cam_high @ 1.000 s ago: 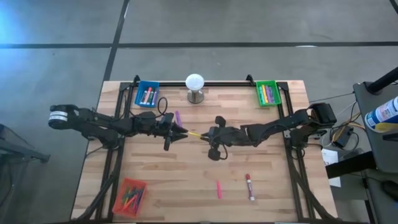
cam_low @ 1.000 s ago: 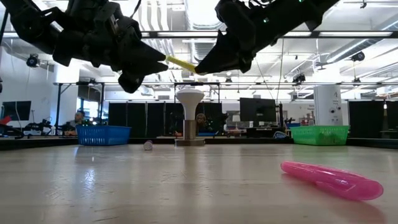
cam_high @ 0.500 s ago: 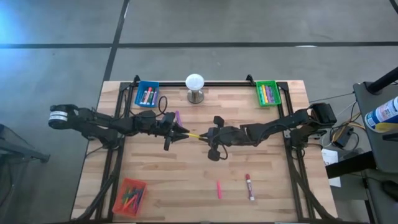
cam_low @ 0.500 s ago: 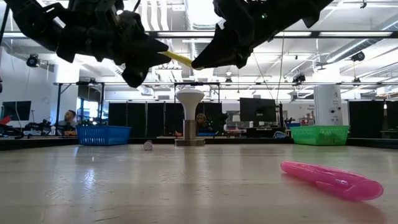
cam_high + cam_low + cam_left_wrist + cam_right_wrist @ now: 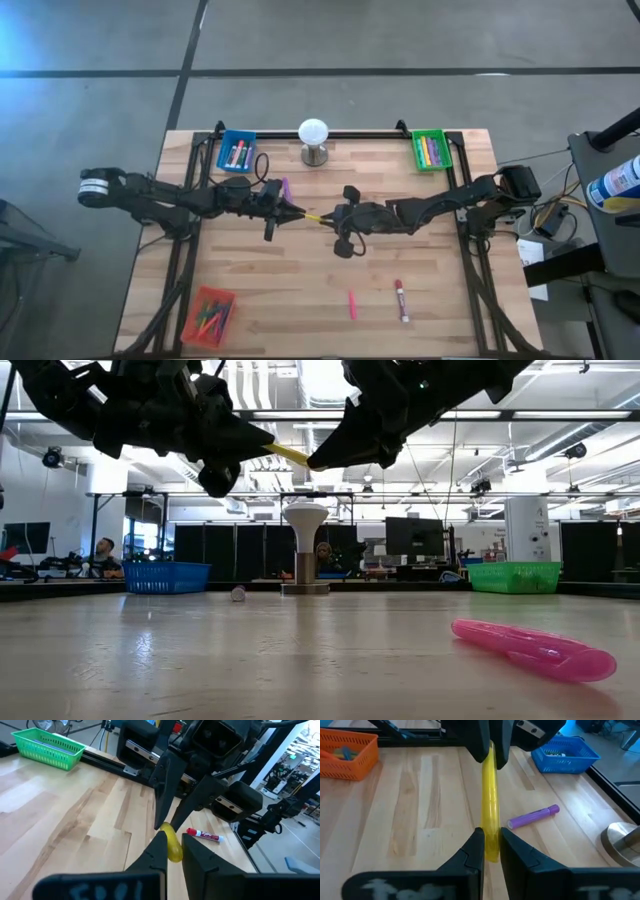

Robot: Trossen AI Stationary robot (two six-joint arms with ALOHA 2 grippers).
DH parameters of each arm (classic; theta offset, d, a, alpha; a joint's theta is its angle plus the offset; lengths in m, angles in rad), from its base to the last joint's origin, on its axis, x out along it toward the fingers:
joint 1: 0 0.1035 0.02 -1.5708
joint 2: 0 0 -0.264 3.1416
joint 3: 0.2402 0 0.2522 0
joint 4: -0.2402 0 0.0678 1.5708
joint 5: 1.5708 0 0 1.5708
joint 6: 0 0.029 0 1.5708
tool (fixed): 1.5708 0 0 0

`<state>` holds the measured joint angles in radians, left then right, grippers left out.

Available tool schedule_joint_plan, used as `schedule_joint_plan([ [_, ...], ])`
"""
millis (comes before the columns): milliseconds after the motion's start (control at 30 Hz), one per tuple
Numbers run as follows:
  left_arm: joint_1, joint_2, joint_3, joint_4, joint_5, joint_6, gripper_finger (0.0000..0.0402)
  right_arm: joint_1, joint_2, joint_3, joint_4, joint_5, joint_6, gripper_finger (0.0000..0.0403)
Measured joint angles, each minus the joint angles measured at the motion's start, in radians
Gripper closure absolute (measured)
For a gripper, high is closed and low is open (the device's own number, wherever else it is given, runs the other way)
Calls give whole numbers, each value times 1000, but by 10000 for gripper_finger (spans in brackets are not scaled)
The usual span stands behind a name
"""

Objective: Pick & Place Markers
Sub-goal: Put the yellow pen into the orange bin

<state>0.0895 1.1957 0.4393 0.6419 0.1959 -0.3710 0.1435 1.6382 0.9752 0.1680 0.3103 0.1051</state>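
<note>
Wooden slat table (image 5: 250,270) mid-handoff: thin yellow plastic marker (image 5: 313,215) hangs level above it, long axis running arm to arm. Right gripper (image 5: 333,217) is clamped on one end and left gripper (image 5: 292,211) has its fingers pinched around the other, so both are equally near.

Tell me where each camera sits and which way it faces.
High: above the table, straight down; both arms, left pincer and right pincer meeting on the yellow marker.
Low: table height, looking level into the room; pink marker near, arms overhead.
Left wrist: faces the right arm, red marker, green tray.
Right wrist: faces the left arm, purple marker, blue tray.
Shared: every view shows the yellow marker held at both ends.
</note>
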Motion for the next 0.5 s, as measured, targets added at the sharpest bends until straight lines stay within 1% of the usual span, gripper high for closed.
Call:
schedule_joint_plan([
  [100,0,0,0,-2,-1,-1,375,0,0,0,1,4,0,363],
  [200,0,0,0,0,0,-6,370,0,0,0,4,5,16,353],
  [267,0,0,0,1,-4,-16,369,1,0,0,6,13,28,338],
  [367,-1,0,0,1,-27,-18,371,2,-11,0,-4,77,52,308],
  [500,-25,-3,0,-8,-78,-19,372,6,-79,-1,-66,92,58,267],
])
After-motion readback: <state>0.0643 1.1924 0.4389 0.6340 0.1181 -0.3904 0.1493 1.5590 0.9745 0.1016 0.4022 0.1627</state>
